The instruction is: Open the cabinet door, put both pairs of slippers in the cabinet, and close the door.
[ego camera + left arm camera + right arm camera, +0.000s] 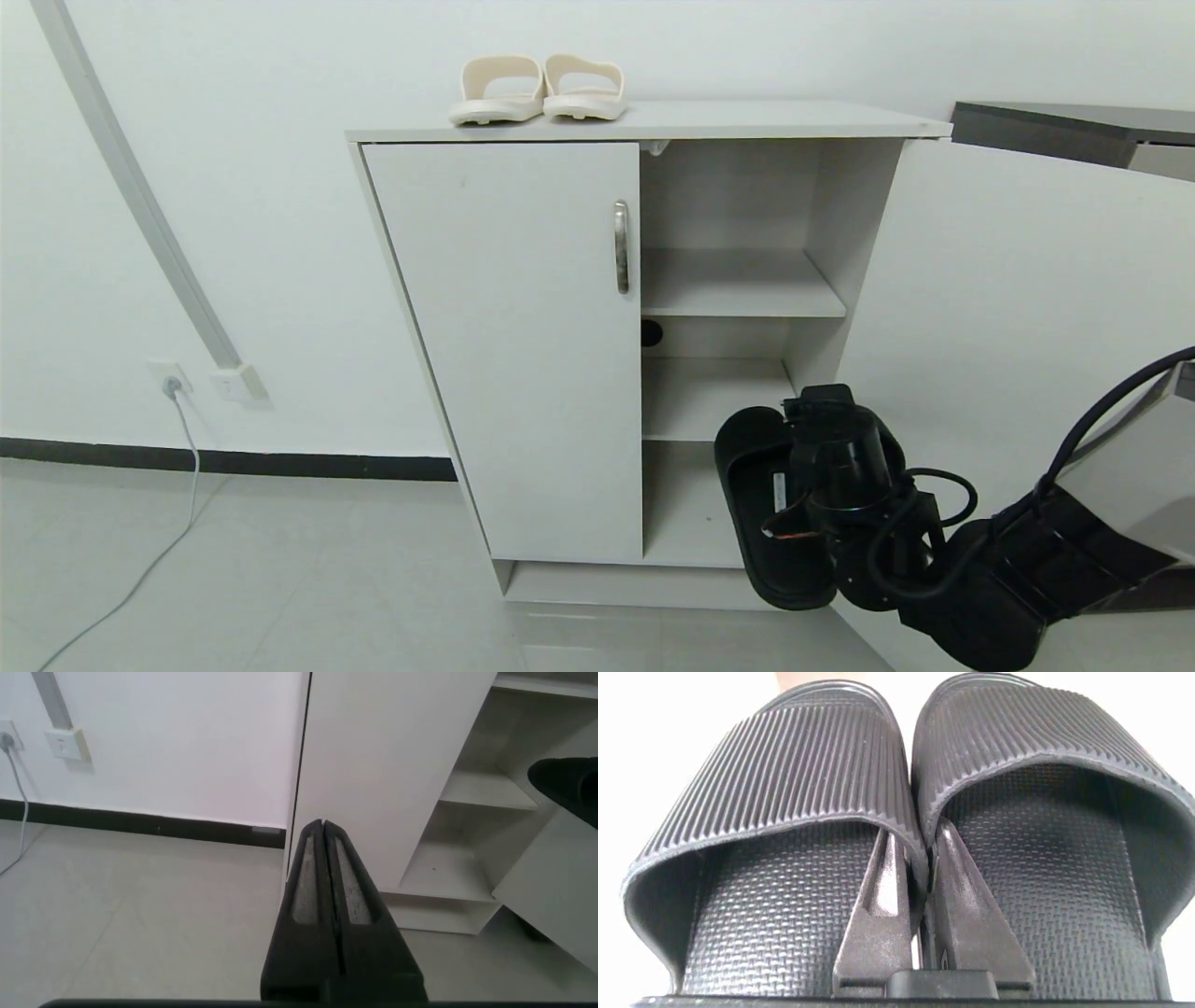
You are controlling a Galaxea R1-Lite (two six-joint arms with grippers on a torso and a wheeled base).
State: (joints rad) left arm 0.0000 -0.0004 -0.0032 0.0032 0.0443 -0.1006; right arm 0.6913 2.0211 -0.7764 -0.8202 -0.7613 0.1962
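Observation:
The white cabinet (579,126) has its right door (1008,308) swung open and its left door (509,345) closed. A beige pair of slippers (539,89) rests on its top. My right gripper (794,457) holds a black pair of slippers (761,509) in front of the cabinet's lowest open compartment. In the right wrist view its fingers (878,910) pinch the inner edges of the two black slippers (785,793) together. My left gripper (322,873) is shut on nothing, pointing forward in front of the cabinet (392,765).
Three open shelves (738,285) show inside the cabinet's right half. A wall socket with a cable (173,385) sits low on the left wall. Grey furniture (1074,131) stands behind the open door. Bare floor tiles (233,579) spread to the left.

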